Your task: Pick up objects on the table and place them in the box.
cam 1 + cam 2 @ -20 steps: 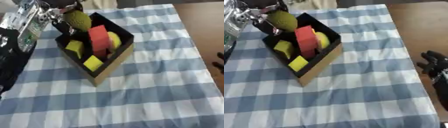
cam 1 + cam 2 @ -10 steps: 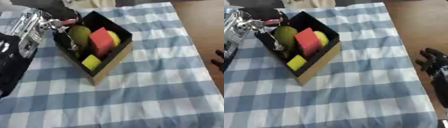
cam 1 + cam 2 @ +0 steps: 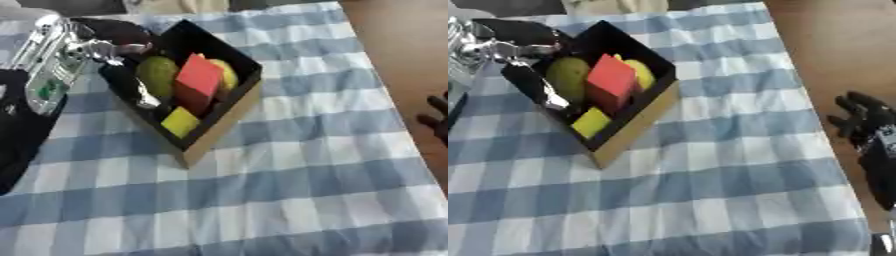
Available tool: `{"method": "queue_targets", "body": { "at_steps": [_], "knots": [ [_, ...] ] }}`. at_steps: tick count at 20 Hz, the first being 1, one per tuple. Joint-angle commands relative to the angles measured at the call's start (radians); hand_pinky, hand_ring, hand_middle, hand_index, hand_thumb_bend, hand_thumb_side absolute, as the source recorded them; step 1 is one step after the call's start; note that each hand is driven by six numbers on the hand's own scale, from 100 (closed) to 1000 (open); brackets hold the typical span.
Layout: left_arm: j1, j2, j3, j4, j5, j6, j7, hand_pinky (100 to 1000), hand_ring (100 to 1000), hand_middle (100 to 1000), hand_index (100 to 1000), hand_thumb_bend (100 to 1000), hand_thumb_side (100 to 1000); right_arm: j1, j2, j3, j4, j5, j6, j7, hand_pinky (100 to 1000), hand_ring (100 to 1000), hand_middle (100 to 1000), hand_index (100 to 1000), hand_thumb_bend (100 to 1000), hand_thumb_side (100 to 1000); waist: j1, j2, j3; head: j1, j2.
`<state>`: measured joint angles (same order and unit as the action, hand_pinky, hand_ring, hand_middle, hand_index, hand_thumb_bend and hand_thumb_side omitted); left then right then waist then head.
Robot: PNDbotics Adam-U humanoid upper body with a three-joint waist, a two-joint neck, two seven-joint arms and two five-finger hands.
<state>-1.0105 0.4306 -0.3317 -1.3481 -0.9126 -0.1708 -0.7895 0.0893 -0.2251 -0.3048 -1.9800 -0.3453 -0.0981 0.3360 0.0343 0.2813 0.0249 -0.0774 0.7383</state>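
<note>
Blue-checked tablecloth [image 3: 289,165] under the box [image 3: 219,127], brown tabletop [image 3: 833,45] beside; left robot hand [image 3: 131,87] fingers straight, right robot hand [image 3: 864,122] relaxed.

Blue-and-white checked cloth [image 3: 289,170]; black box [image 3: 229,50] holding red block [image 3: 198,80], yellow block [image 3: 180,121], olive-green fruit [image 3: 157,74].

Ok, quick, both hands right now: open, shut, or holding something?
Left hand: at the box, fingers down beside the green fruit; whether they grip it cannot be told.
Right hand: open, idle at the right edge, holding nothing.
</note>
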Motion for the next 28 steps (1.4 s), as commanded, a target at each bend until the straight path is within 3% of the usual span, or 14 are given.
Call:
{"method": "queue_targets", "body": {
  "at_steps": [1,4,9,13,17,19,20,21,22,28],
  "knots": [
    [-0.020,0.032,0.049,-0.069,-0.054,0.051,0.068,904,894,851,922,627,661,0.001,-0.021,-0.007,-0.020,-0.003,0.000,-0.001,911,1000,415,843,100,648,-0.002,-0.037,0.001,0.001,0.002],
    [-0.022,0.031,0.072,-0.108,-0.066,0.099,0.141,904,894,852,921,603,626,0.003,-0.022,-0.007,-0.020,-0.005,0.001,-0.001,910,1000,415,842,100,647,-0.003,-0.040,0.003,0.002,0.001],
    [-0.029,0.040,0.091,-0.165,-0.052,0.127,0.197,899,888,846,916,554,630,0.004,-0.026,-0.007,-0.020,-0.012,-0.002,-0.002,910,1000,415,842,100,638,-0.005,-0.046,0.005,0.001,0.004],
    [-0.014,0.048,0.150,-0.272,-0.011,0.200,0.291,898,877,836,918,383,663,0.006,-0.036,-0.009,-0.020,-0.024,-0.017,-0.004,909,1000,418,842,100,616,-0.008,-0.049,0.008,-0.014,0.014],
    [0.074,0.077,0.216,-0.461,0.178,0.300,0.567,893,860,818,908,325,627,0.000,-0.065,-0.014,-0.020,-0.058,-0.056,-0.012,908,1000,422,841,100,606,-0.013,-0.053,0.012,-0.032,0.019],
    [0.137,0.087,0.234,-0.547,0.267,0.324,0.704,889,853,810,907,309,635,-0.002,-0.079,-0.016,-0.020,-0.076,-0.077,-0.016,907,1000,424,841,100,600,-0.016,-0.054,0.016,-0.034,0.015],
    [0.177,0.089,0.245,-0.593,0.310,0.328,0.774,886,847,804,906,296,635,-0.005,-0.087,-0.016,-0.020,-0.086,-0.090,-0.018,906,1000,426,840,100,595,-0.019,-0.054,0.019,-0.031,0.010],
    [0.212,0.087,0.255,-0.623,0.347,0.325,0.837,885,845,801,908,164,732,-0.006,-0.094,-0.017,-0.020,-0.096,-0.102,-0.020,905,1000,428,840,100,627,-0.021,-0.054,0.021,-0.028,0.007],
    [0.243,0.081,0.268,-0.638,0.381,0.315,0.899,883,842,798,910,288,640,-0.008,-0.101,-0.017,-0.020,-0.105,-0.114,-0.021,905,1000,430,840,100,589,-0.024,-0.054,0.025,-0.024,0.004],
    [0.402,0.029,0.330,-0.652,0.506,0.197,1.146,876,832,787,918,285,683,-0.020,-0.138,-0.020,-0.020,-0.158,-0.183,-0.026,902,1000,443,840,100,571,-0.042,-0.056,0.044,-0.012,-0.005]
  ]
}}
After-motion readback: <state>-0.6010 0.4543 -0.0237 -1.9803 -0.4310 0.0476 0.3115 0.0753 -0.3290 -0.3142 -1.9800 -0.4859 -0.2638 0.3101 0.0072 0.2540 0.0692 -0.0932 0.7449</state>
